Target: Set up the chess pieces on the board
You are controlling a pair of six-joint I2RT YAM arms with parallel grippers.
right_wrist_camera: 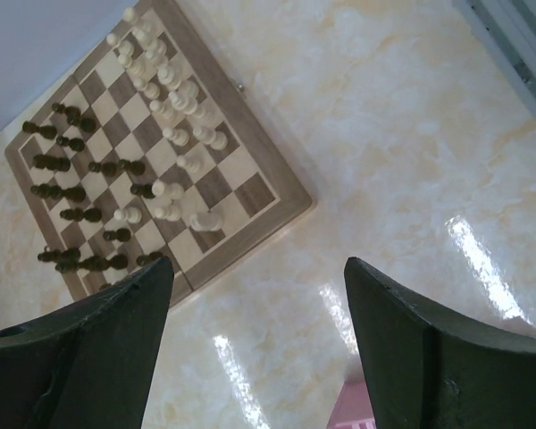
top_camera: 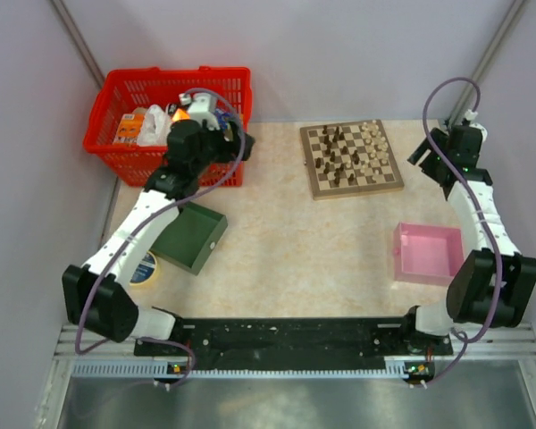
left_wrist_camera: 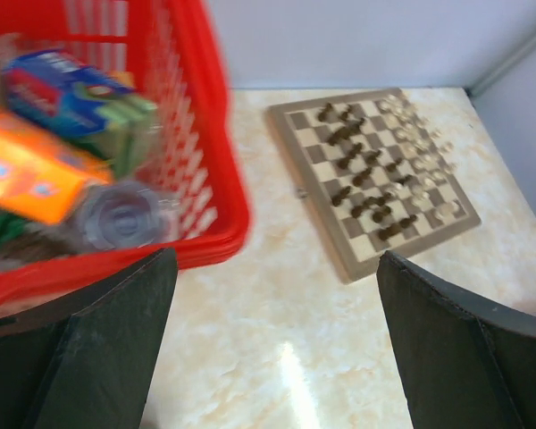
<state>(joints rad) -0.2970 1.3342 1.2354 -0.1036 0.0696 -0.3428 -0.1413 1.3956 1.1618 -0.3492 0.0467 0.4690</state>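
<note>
One green tray (top_camera: pixel 196 241) on the left and one pink box (top_camera: pixel 426 255) on the right, nearest on the table (top_camera: pixel 295 259). Farther back, two arms: left gripper (left_wrist_camera: pixel 274 259) spread wide and empty at the one red basket (top_camera: pixel 170 75), right gripper (right_wrist_camera: pixel 259 265) with jaws apart, holding nothing, just off the one board (top_camera: pixel 357 190) near the far wall. Looks part done: cream pieces (right_wrist_camera: pixel 174 112) mostly bunched along one side, dark pieces (right_wrist_camera: pixel 80 214) strewn over several files, neither yet in two tidy rows. More than ten of each colour; too small for an exact tally.
</note>
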